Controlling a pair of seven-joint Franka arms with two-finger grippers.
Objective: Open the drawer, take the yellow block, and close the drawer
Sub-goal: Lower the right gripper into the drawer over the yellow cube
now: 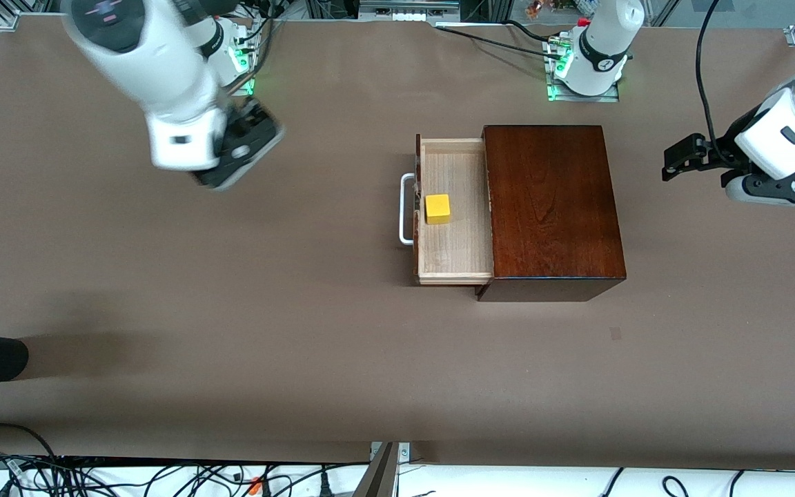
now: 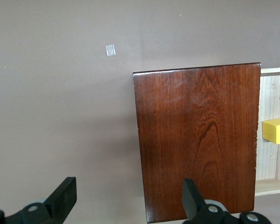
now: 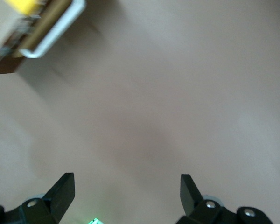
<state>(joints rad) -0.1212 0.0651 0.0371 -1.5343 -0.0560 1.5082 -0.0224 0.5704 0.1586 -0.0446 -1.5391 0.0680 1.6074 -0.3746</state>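
A: What does the drawer (image 1: 454,210) hold?

B: It stands pulled out of the dark wooden box (image 1: 551,207), which sits near the middle of the table (image 1: 232,331), somewhat toward the edge where the robots' bases stand. The pale tray is open to view, and the yellow block (image 1: 437,208) lies on its floor, just beside the dark front panel, about midway along it. The white bar handle (image 1: 406,209) sticks out from that panel toward the right arm's end of the table. Nothing else shows in the tray.

A: And the right gripper (image 1: 239,148)?

B: It hangs in the air over bare table, toward the right arm's end and near the base edge, well apart from the handle. Its fingers (image 3: 60,191) are spread wide with nothing between them. In the right wrist view the handle (image 3: 53,30) and a sliver of the block (image 3: 22,4) show only at a corner of the picture.

A: The left gripper (image 1: 673,160)?

B: It waits over the table at the left arm's end, apart from the box. Its fingers (image 2: 63,196) are also parted and empty. The left wrist view looks down on the box top (image 2: 198,140), with the block (image 2: 276,130) in the tray at the box's open end.

A: So where is the block relative to the two?

B: Between them, in the drawer, touched by neither.
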